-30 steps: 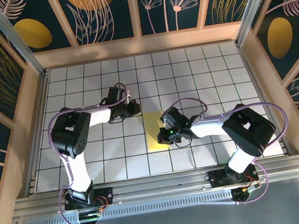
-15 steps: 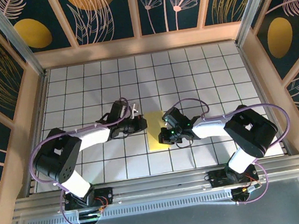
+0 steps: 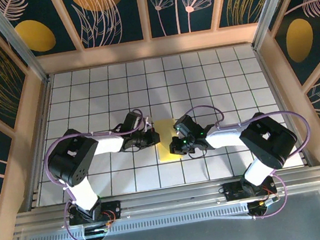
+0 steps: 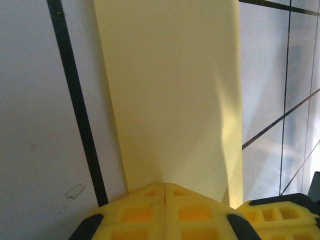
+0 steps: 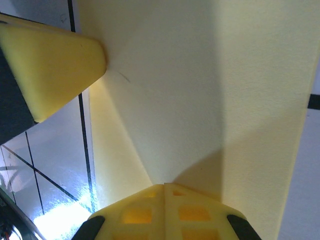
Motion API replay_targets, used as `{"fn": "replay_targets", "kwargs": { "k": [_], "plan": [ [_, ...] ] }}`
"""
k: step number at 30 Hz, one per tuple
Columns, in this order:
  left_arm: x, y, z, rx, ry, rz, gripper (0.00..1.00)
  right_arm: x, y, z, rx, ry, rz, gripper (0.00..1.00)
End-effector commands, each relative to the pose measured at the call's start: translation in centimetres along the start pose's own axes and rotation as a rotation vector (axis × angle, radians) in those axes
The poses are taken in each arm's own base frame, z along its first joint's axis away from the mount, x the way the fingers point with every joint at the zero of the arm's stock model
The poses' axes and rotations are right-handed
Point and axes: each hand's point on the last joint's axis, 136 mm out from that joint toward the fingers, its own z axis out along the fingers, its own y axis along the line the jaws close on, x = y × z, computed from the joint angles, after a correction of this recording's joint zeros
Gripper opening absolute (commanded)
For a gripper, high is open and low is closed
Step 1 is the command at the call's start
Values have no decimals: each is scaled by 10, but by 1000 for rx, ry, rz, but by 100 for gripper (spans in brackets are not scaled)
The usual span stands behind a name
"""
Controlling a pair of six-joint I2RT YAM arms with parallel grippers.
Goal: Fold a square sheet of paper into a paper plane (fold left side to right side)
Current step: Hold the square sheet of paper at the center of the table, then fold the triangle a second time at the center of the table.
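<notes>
The left gripper (image 3: 153, 137) and right gripper (image 3: 178, 146), both closed on nothing, touch tips to the paper (image 3: 166, 152).

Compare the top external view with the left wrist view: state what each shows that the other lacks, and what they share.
Top external: the whole gridded table, the patterned walls, and the left gripper and right gripper meeting at the square sheet of paper. Left wrist: up close, shut yellow tips at the sheet's edge and a shadowed band along it. Shared: the yellow sheet on black-lined white tiles.
</notes>
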Motion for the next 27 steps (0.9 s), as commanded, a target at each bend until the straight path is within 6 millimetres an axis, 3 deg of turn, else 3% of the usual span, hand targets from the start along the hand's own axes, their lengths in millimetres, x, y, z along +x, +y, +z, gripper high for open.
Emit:
{"fn": "replay_targets", "kwargs": {
  "k": [1,5,7,10,16,27],
  "plan": [
    [4,12,2,-69,16,10,3,9,-18,-3,89,26,37,1],
    [9,20,2,-96,29,14,2,-12,14,-24,-12,-38,14,12],
    [12,21,2,-94,35,13,1,-20,20,-36,-45,-65,19,18],
    [15,23,3,-96,41,13,0,-21,11,-49,-57,-72,41,25],
    [17,24,3,-98,41,11,0,4,-24,-52,-30,-2,120,31],
    [17,24,2,-98,39,11,0,26,-28,-37,-88,68,184,32]
  ]
}}
